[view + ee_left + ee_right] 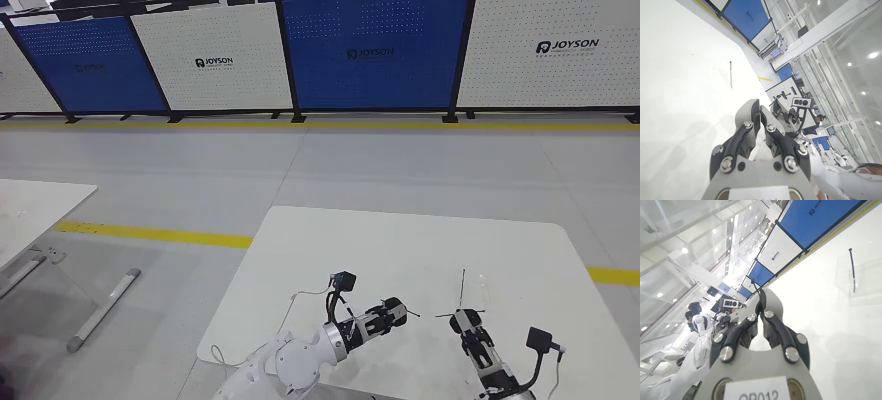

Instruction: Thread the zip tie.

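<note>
A white table (400, 250) stands near. To its left is another white table (40, 200). A yellow floor stripe (150, 235) runs behind. Blue and white panels (375, 55) line the far side.

Black zip tie (753, 280), white table (400, 250), blue and white dotted panels (400, 80).

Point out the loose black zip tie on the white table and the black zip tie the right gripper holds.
Loose black zip tie (852, 266): right wrist view, middle of its strap.
Held black zip tie (752, 280): right wrist view, its head.
</note>
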You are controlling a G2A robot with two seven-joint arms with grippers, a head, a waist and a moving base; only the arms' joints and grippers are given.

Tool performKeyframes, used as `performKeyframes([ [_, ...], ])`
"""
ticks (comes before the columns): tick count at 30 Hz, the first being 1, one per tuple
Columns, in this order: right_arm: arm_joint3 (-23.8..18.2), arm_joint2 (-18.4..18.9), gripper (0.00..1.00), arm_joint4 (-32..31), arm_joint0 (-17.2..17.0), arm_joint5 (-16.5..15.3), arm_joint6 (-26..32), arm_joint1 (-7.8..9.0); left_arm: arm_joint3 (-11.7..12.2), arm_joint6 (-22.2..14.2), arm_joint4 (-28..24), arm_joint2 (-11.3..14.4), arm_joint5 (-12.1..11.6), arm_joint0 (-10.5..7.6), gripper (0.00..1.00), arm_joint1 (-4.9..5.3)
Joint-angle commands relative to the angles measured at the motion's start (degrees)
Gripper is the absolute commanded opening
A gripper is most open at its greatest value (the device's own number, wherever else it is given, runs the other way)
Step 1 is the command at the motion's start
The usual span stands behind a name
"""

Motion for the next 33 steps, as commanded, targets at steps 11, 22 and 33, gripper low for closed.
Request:
performKeyframes([
  [11,0.86,-1.34,0.00,0.70,-0.48,0.00,-2.46,-0.51,0.00,0.00,0.00,0.00,0.00,0.00,0.00,0.00],
  [22,1.27,-1.96,0.00,-0.97,-0.62,0.00,-4.20,-0.76,0.00,0.00,0.00,0.00,0.00,0.00,0.00,0.00],
  [33,1.24,-4.19,0.00,-0.88,1.97,3.03,-1.49,-1.45,0.00,0.00,0.00,0.00,0.00,0.00,0.00,0.00],
])
